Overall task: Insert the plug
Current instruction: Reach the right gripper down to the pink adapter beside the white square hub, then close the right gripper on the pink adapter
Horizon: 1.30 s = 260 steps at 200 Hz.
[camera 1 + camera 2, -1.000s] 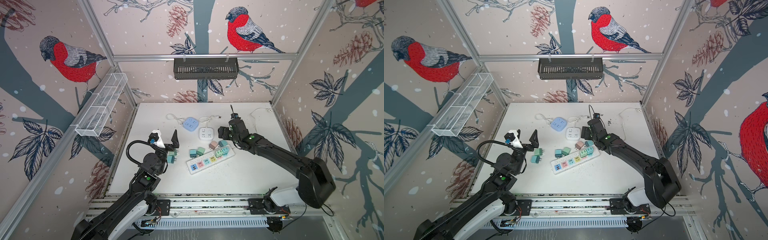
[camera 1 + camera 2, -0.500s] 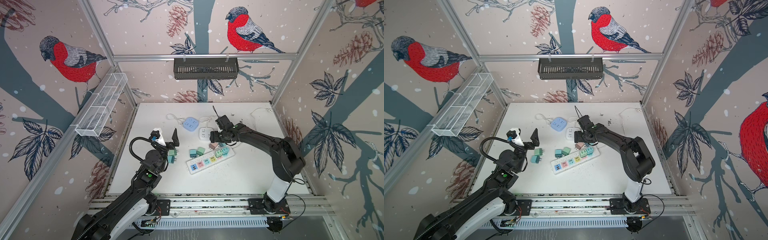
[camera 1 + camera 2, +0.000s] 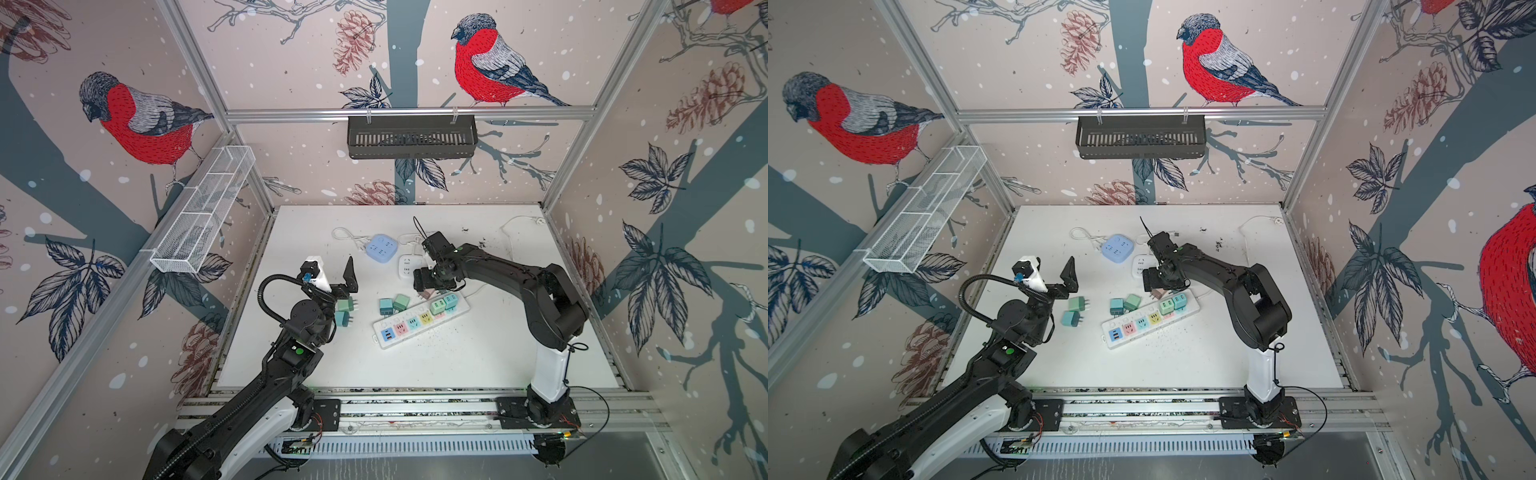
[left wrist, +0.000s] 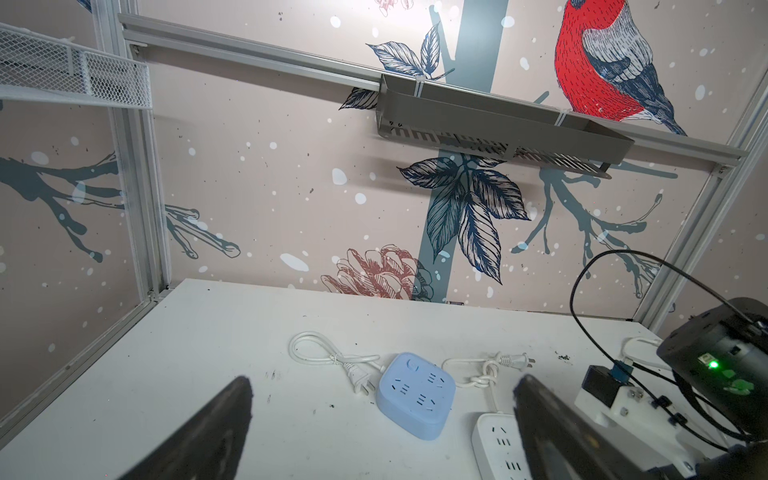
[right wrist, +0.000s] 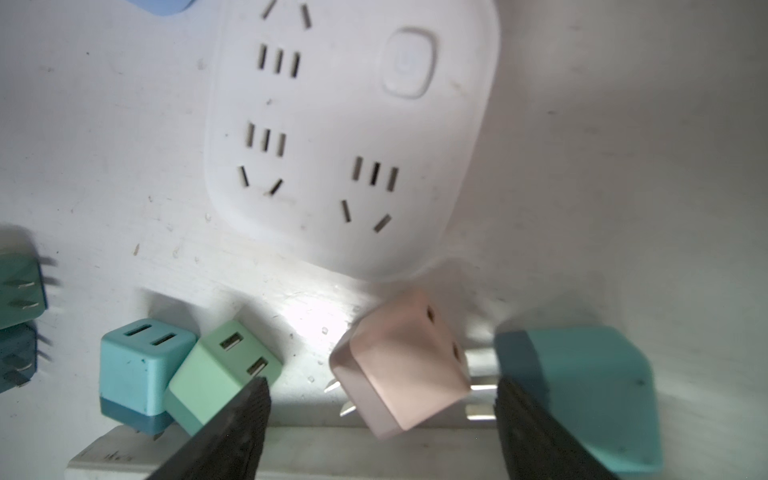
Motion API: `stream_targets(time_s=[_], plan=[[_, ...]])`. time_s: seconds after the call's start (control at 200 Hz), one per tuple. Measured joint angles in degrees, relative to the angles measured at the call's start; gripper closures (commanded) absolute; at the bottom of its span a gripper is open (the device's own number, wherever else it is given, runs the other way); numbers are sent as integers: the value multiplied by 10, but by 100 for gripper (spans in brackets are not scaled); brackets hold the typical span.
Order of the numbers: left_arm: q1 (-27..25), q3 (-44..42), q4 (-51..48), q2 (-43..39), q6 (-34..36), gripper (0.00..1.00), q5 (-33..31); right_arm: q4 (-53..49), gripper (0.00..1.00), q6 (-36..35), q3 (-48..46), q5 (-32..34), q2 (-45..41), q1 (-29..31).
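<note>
A pink plug (image 5: pixel 403 361) lies on its side on the white table, prongs out, just behind the white power strip (image 3: pixel 415 328). It also shows in both top views as a pink plug (image 3: pixel 424 294) (image 3: pixel 1156 294). My right gripper (image 5: pixel 381 388) hangs over it, open, with one finger on each side and neither touching. In both top views the right gripper (image 3: pixel 424 283) (image 3: pixel 1152 283) sits low above that spot. The left gripper (image 3: pixel 332 272) (image 4: pixel 382 386) is raised at the left, open and empty.
Two green and teal plugs (image 3: pixel 444 303) stand in the strip's far end. Three other loose plugs (image 3: pixel 392 304) lie by the strip and two more plugs (image 3: pixel 343 311) lie under the left gripper. A blue socket cube (image 3: pixel 381 248) and a white socket cube (image 5: pixel 353 137) with cords sit behind.
My right gripper has swung left and down from behind the strip to straddle the pink plug. The left arm has barely moved.
</note>
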Motion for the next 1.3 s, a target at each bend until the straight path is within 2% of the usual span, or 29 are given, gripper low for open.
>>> stream_targets(time_s=[0.265, 0.715, 0.836, 1.061, 1.301], plan=[[0, -6, 2, -3, -2, 2, -24, -22, 16, -2, 39, -16, 40, 23], [3, -7, 4, -4, -2, 3, -26, -46, 16, -7, 153, -21, 122, 58], [3, -8, 4, -4, -2, 2, -26, -54, 16, -15, 169, 9, 132, 68], [4, -8, 4, -7, -3, 2, -26, -78, 17, -15, 159, 119, 130, 92], [4, -10, 4, -8, -3, 2, -25, -61, 34, -2, 132, 146, 127, 102]])
